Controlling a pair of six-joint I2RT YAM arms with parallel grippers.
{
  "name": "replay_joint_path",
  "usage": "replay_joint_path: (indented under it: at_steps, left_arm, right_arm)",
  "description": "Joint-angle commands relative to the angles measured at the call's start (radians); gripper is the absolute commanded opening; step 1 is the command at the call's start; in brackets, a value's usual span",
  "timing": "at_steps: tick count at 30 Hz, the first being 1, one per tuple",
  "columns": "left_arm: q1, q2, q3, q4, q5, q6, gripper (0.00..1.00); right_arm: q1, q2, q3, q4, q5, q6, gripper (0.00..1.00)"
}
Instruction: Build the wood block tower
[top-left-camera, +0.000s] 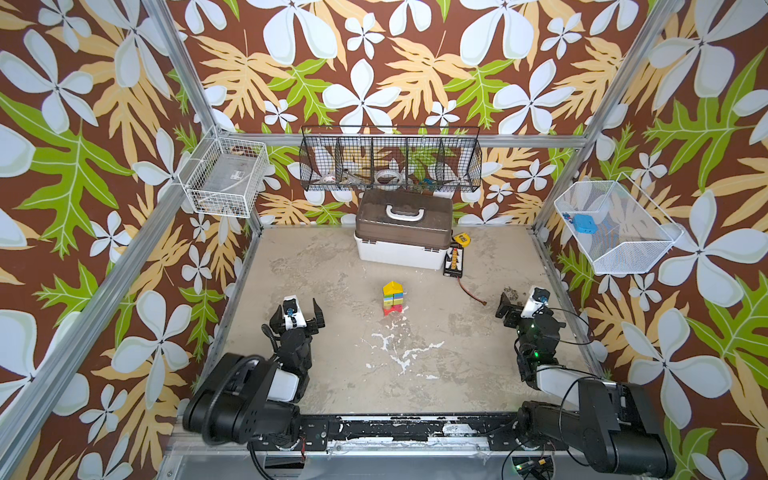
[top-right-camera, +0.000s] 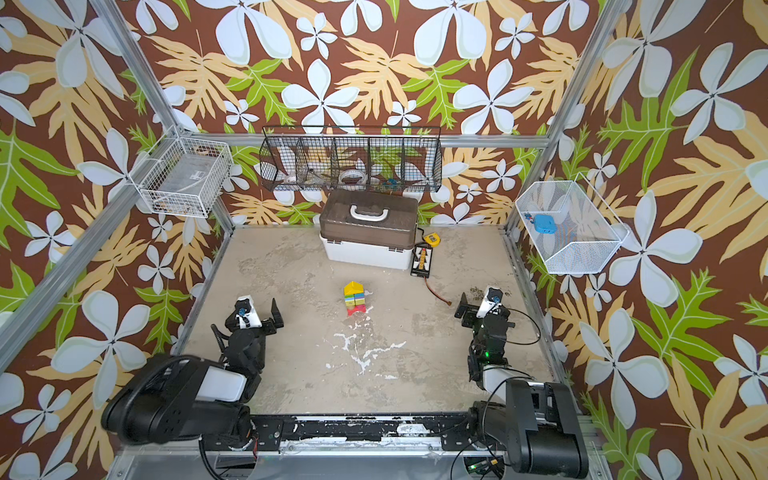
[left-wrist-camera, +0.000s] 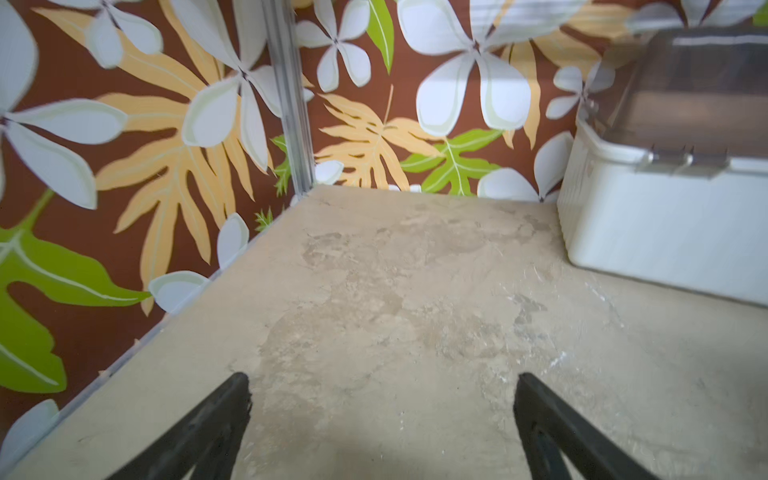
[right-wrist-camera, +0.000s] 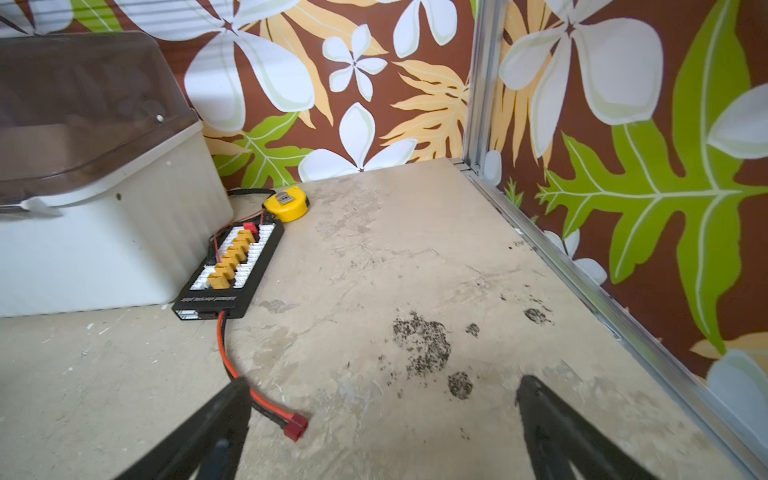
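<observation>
The tower (top-left-camera: 392, 297) (top-right-camera: 354, 298) stands upright in the middle of the tabletop in both top views. It is a narrow stack of wood blocks, with a red piece at the bottom, green, blue and yellow pieces in the middle, and a yellow peaked piece as cap. No loose block shows on the table. My left gripper (top-left-camera: 300, 309) (left-wrist-camera: 382, 378) is open and empty, well to the left of the tower. On the right, far from the tower, my right gripper (top-left-camera: 521, 301) (right-wrist-camera: 382, 382) is also open and empty. Neither wrist view shows the tower.
A white box with a brown lid (top-left-camera: 403, 232) stands at the back. Beside it lie a black charging board (top-left-camera: 453, 259) and a yellow tape measure (top-left-camera: 461, 239). The board's red cable ends in a plug (right-wrist-camera: 296, 428) by my right gripper's finger. Wire baskets (top-left-camera: 390, 160) hang on the walls.
</observation>
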Motion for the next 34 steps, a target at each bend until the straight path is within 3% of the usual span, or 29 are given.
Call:
replay_joint_path:
  at_steps: [1, 2, 6, 10, 12, 14, 34]
  left_arm:
    - [0.021, -0.019, 0.048, 0.028, 0.096, -0.008, 1.0]
    - [0.052, -0.019, 0.074, -0.03, 0.167, -0.02, 1.0]
    - [0.131, -0.004, 0.134, -0.13, 0.267, -0.079, 1.0]
    - [0.129, -0.004, 0.124, -0.107, 0.261, -0.073, 1.0]
    - [0.13, 0.002, 0.125, -0.093, 0.266, -0.068, 1.0]
    - [0.13, 0.001, 0.124, -0.096, 0.265, -0.069, 1.0]
    - [0.129, 0.003, 0.125, -0.094, 0.266, -0.068, 1.0]
  right_arm:
    - [0.001, 0.026, 0.018, 0.072, -0.06, -0.023, 1.0]
    - [0.001, 0.034, 0.025, 0.073, -0.063, -0.031, 1.0]
    - [0.001, 0.126, 0.007, 0.215, -0.077, -0.057, 1.0]
    - [0.034, 0.191, 0.08, 0.144, -0.135, -0.124, 1.0]
    - [0.103, 0.247, 0.089, 0.174, -0.041, -0.175, 1.0]
    - [0.107, 0.237, 0.073, 0.177, 0.006, -0.161, 1.0]
    - [0.109, 0.238, 0.076, 0.178, 0.007, -0.163, 1.0]
